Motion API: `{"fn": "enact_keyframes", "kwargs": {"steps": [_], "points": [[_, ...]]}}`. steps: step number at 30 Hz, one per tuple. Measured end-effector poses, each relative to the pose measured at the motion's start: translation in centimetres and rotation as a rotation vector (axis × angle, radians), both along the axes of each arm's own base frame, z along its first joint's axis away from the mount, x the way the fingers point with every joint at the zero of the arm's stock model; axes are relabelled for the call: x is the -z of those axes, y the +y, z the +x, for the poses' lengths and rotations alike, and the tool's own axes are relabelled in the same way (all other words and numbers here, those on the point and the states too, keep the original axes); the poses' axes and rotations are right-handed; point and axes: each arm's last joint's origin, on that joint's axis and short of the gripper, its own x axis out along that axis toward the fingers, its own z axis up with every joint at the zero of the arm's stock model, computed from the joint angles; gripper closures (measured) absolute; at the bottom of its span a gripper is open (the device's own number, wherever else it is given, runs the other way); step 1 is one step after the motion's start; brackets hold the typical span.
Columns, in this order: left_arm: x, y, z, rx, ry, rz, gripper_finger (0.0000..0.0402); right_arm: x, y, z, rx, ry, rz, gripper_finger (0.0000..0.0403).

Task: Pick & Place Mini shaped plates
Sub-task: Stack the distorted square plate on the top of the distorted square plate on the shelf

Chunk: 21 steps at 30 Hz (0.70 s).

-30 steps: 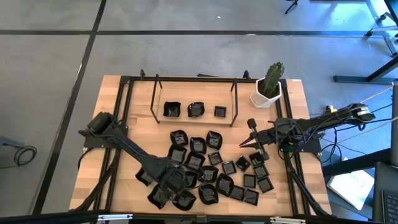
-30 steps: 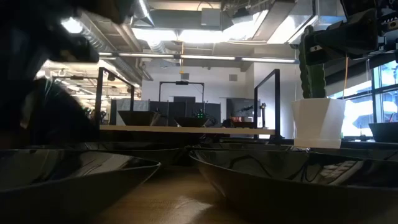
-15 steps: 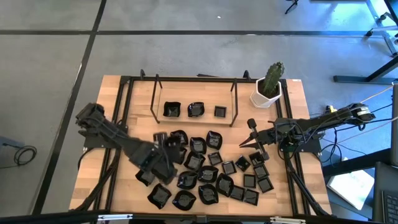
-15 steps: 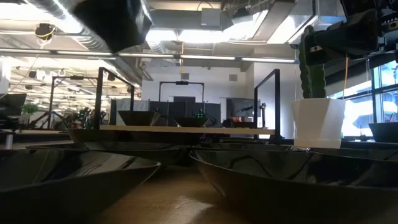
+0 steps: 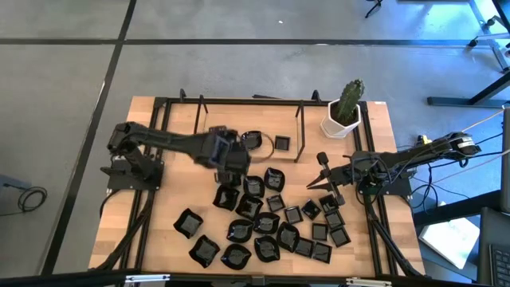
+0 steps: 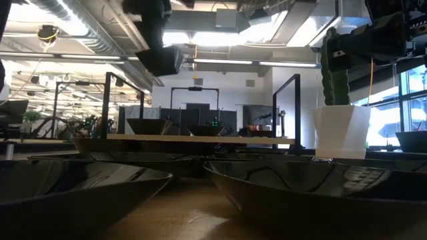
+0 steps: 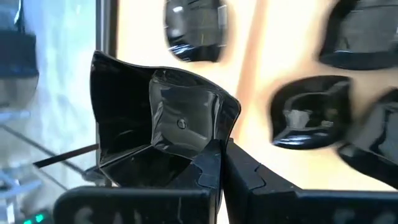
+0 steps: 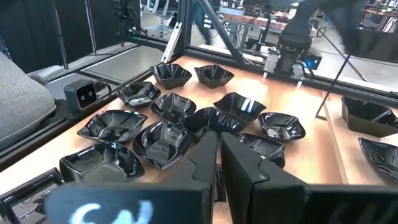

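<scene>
- Two dark arms work over a wooden surface [image 5: 159, 219] framed by black rails.
- Most of the mini black plates [image 5: 271, 219] lie scattered in a loose cluster across the lower middle of the high view, some touching, some overlapping.
- Three more plates sit inside a raised black wire rack [image 5: 301, 127] in the upper middle of the high view: one at the left hidden under the left arm, a rounded one [image 5: 253, 140] and a small square one [image 5: 281, 143] just beside it.
- The left gripper [image 5: 227, 155] reaches in from the left edge of the surface and hangs at the rack's lower left edge, partly over it, above the top of the cluster.
- In the left wrist view, its fingers [image 7: 249, 180] are pinched together on the rim of one plate [image 7: 158, 134], a glossy black dish with angular folded walls, lifted clear of the plates lying on the wood beyond it.
- The right gripper [image 5: 325, 177] sits at the right side of the cluster, its arm stretching in from the right edge of the surface.
- In the right wrist view, its fingers [image 8: 245, 165] stand almost together with only a thin gap and nothing between them, above the scattered plates.
- One white pot with a green cactus [image 5: 346, 112] stands at the upper right corner of the surface, well apart from the plates.
</scene>
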Motion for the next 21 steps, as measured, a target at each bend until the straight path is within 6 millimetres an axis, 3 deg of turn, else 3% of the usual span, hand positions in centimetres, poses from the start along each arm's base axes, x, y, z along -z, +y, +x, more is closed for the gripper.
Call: {"fn": "enact_keyframes", "kwargs": {"steps": [6,15,21], "points": [[0.7,2.7,0.5,-0.087,0.023,-0.036,0.0398,0.1,0.0,0.0,0.000,0.009,0.000,0.0377],[3.3,4.3,1.8,-0.120,0.136,-0.095,0.0399,0.3,0.0,0.0,0.001,0.034,-0.004,0.0377],[4.2,5.2,2.4,-0.041,0.215,-0.079,0.0399,0.3,0.0,0.0,0.000,0.033,-0.006,0.0377]]}}
